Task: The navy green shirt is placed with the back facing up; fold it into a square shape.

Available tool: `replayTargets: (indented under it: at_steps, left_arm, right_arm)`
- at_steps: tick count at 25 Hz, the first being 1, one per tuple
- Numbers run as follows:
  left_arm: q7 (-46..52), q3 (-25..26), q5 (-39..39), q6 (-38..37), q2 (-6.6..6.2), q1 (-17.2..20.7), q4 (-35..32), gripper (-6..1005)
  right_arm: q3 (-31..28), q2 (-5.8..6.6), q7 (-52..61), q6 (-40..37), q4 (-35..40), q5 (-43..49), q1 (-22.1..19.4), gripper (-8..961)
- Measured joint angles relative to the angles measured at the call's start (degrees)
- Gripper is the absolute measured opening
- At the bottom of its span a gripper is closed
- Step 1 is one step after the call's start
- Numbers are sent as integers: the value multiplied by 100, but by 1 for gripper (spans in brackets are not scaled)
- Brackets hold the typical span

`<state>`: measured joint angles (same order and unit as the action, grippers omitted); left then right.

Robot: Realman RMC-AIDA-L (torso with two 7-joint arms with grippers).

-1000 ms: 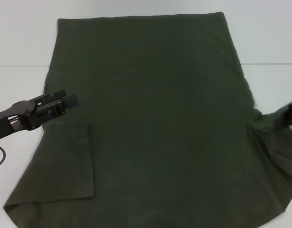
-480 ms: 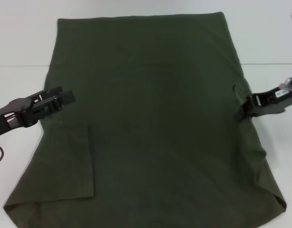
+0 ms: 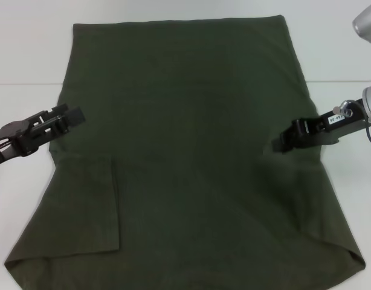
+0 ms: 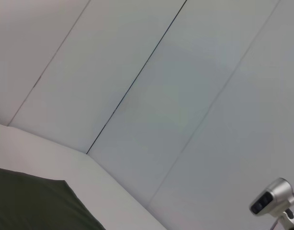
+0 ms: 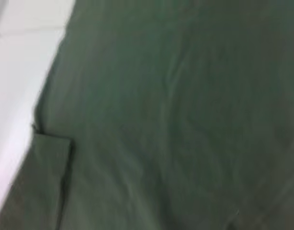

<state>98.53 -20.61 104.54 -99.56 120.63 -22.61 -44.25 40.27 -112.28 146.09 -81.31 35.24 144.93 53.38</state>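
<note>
Head view: the large dark olive-green cloth shirt (image 3: pixel 185 151) lies flat on the white table (image 3: pixel 28 54); left gripper (image 3: pixel 69 116) at its left edge, right gripper (image 3: pixel 283 142) over its right side; whether either's jaws are open cannot be told.
Left wrist view: only a shirt corner (image 4: pixel 32 203) shows.
Right wrist view: a folded-in sleeve (image 5: pixel 41 182).
Risk: a shallow pinch could slip, leaving a skewed fold.
</note>
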Motion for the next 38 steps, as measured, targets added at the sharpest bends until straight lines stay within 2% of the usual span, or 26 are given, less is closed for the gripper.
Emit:
replayTargets:
  at_steps: [4, 6, 11, 13, 16, 17, 21, 25, 32, 38]
  left_arm:
    - [249, 3, 4, 31, -57, -2, 14, 706]
    - [822, -18, 51, 15, -182, -2, 14, 705]
    - [3047, -197, 591, -537, -682, 111, 19, 705]
    - [3440, -212, 747, -821, -785, 202, 1, 705]
    - [4037, -167, 1196, -877, -896, 441, -48, 705]
    - [4103, -151, 1269, -848, -913, 486, -50, 705]
    - [4292, -106, 1723, -652, -978, 666, -67, 705]
    - [4313, 54, 2226, -545, -989, 736, -112, 705]
    - [4342, 117, 2667, -298, -986, 749, -195, 705]
    - [4469, 125, 2902, 229, -936, 647, 50, 705]
  right_arm:
    - [-20, 118, -240, -128, -136, -799, -177, 181]
    - [-20, 196, -327, -263, -133, -1144, -309, 188]
    - [-26, 460, -284, -626, -102, -1377, -452, 436]
    - [-27, 533, -259, -727, -70, -1378, -454, 518]
    - [-7, 572, -231, -784, -28, -1368, -441, 640]
    - [2, 574, -233, -783, -27, -1365, -437, 681]
    - [24, 558, -276, -735, -26, -1351, -423, 724]
    - [33, 547, -304, -704, -25, -1349, -398, 768]
    - [34, 525, -303, -699, -26, -1341, -401, 768]
    - [33, 519, -295, -699, -26, -1341, -449, 768]
